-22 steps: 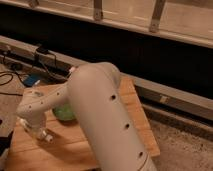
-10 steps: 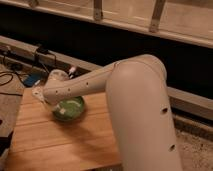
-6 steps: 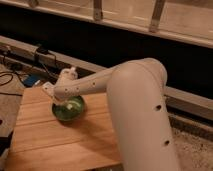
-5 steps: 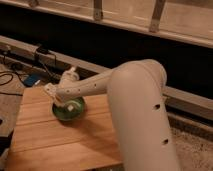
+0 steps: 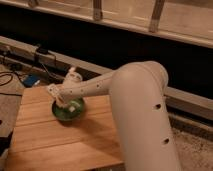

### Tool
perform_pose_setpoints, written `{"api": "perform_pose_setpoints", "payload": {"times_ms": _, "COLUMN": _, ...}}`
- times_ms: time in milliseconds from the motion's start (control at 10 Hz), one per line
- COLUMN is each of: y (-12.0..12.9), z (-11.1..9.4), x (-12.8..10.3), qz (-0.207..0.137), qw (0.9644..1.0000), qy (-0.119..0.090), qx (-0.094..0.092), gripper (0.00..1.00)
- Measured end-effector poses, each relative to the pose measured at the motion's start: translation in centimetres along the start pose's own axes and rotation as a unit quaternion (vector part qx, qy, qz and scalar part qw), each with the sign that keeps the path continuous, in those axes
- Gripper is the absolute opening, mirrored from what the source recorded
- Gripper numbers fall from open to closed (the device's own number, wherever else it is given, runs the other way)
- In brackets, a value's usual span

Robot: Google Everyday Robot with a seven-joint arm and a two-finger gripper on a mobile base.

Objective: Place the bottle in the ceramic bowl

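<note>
The ceramic bowl (image 5: 66,116), green and glossy, sits on the far left part of the wooden table (image 5: 65,142). My arm reaches in from the right, and its gripper (image 5: 65,102) hangs low over the bowl's inside, shut. A small whitish piece at its tip, just above the bowl's floor, looks like the bottle (image 5: 74,106); the arm covers most of it. The white wrist (image 5: 72,78) stands behind the bowl's far rim.
Dark cables and a blue object (image 5: 30,80) lie on the floor left of the table. A long grey rail (image 5: 30,50) and a dark wall run behind it. The big arm link (image 5: 142,110) covers the table's right side.
The gripper rose from the table's front left and swung over the bowl. In the last half second it has barely moved, holding still over the bowl.
</note>
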Motion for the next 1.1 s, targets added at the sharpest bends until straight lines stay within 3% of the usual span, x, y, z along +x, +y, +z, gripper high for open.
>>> {"api": "perform_pose_setpoints", "payload": {"times_ms": 900, "y": 0.17, "z": 0.02, "x": -0.05, "qz": -0.001, "qw": 1.0, "qy": 0.0, "qx": -0.001, "gripper": 0.01}}
{"api": "perform_pose_setpoints", "payload": {"times_ms": 1100, "y": 0.19, "z": 0.04, "x": -0.05, "qz": -0.001, "qw": 1.0, "qy": 0.0, "qx": -0.001, "gripper": 0.17}}
